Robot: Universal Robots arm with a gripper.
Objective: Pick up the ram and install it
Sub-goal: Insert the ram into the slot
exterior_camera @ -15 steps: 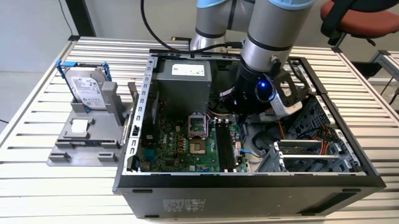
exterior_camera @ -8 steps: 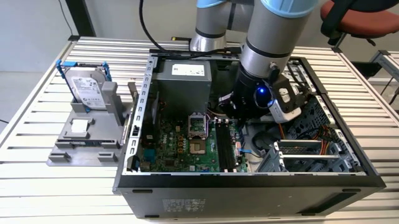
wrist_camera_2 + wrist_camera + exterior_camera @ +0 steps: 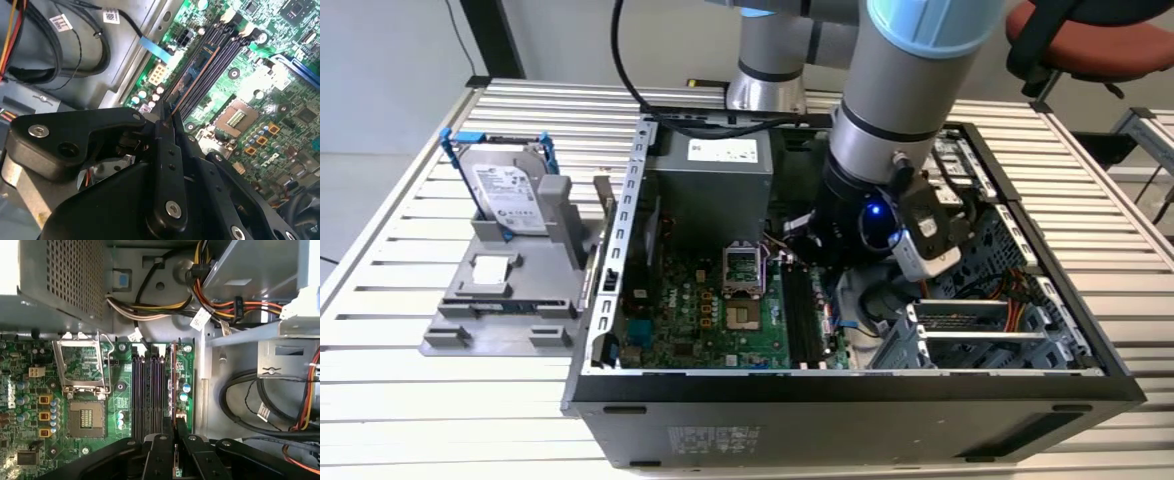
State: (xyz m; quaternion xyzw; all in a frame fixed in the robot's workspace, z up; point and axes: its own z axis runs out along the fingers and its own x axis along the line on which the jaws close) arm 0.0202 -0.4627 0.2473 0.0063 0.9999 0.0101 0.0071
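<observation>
The arm reaches steeply down from twelve o'clock in the exterior view, its wrist bearing a blue light. In both wrist views the claw points straight down, its black fingers drawn close together, pinching the thin ram edge-on between their tips.

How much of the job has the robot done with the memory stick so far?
Picked up already: the hand is shut on the ram, which stands on edge, lined up over the outermost of the black slots on the motherboard, inside the open computer case. Whether the stick is pushed fully down and clipped in cannot be told, so seating it looks unfinished.
</observation>
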